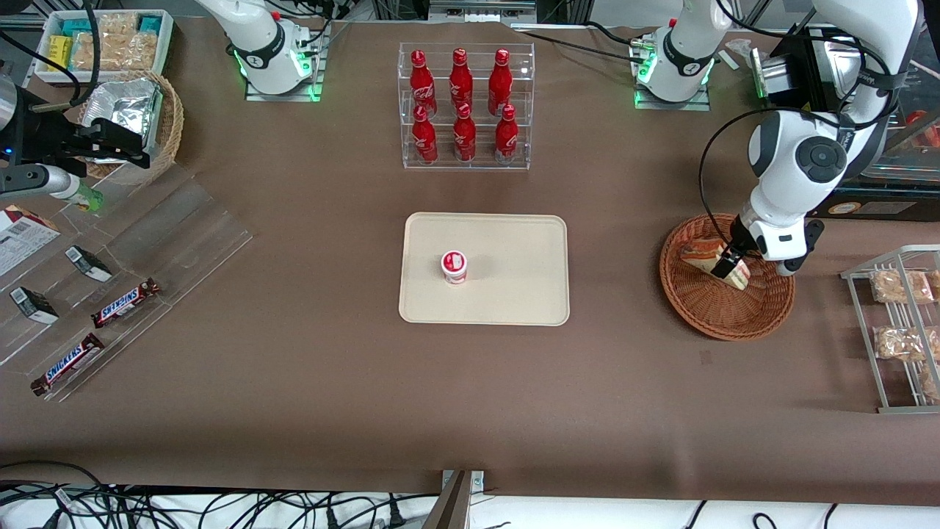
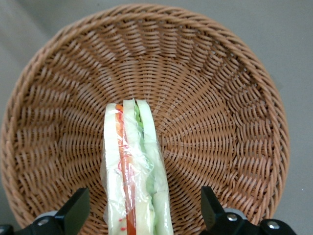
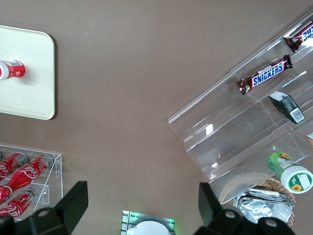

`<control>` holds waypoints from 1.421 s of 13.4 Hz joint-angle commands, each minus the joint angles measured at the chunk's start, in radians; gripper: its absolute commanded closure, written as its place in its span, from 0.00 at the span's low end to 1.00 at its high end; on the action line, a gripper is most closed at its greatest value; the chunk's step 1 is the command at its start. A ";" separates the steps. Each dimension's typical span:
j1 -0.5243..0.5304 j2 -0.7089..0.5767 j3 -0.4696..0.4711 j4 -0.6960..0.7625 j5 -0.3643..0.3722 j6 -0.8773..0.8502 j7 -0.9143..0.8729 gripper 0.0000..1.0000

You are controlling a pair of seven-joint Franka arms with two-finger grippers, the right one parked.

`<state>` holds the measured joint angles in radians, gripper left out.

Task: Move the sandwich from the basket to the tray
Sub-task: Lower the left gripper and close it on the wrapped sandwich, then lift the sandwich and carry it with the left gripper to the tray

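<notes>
The sandwich, a wrapped wedge with white bread and red and green filling, lies in the round reddish-brown wicker basket toward the working arm's end of the table. My left gripper is above the basket, open, with its fingers over the sandwich. In the left wrist view the sandwich stands edge-up between the two fingers, with a gap on both sides, over the basket's woven floor. The cream tray lies at the table's middle.
A small red-and-white cup stands on the tray. A clear rack of red bottles stands farther from the camera than the tray. A wire rack with snack packs is beside the basket. A clear display with Snickers bars lies toward the parked arm's end.
</notes>
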<state>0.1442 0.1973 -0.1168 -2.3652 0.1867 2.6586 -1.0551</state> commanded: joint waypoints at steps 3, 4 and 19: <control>0.023 0.036 -0.006 -0.017 0.030 0.060 -0.026 0.39; 0.022 0.036 -0.006 -0.019 0.033 0.060 -0.020 0.99; -0.037 -0.021 -0.087 0.650 -0.205 -0.822 0.507 1.00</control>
<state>0.1386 0.1321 -0.1925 -1.8402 0.0335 1.9179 -0.6281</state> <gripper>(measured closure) 0.811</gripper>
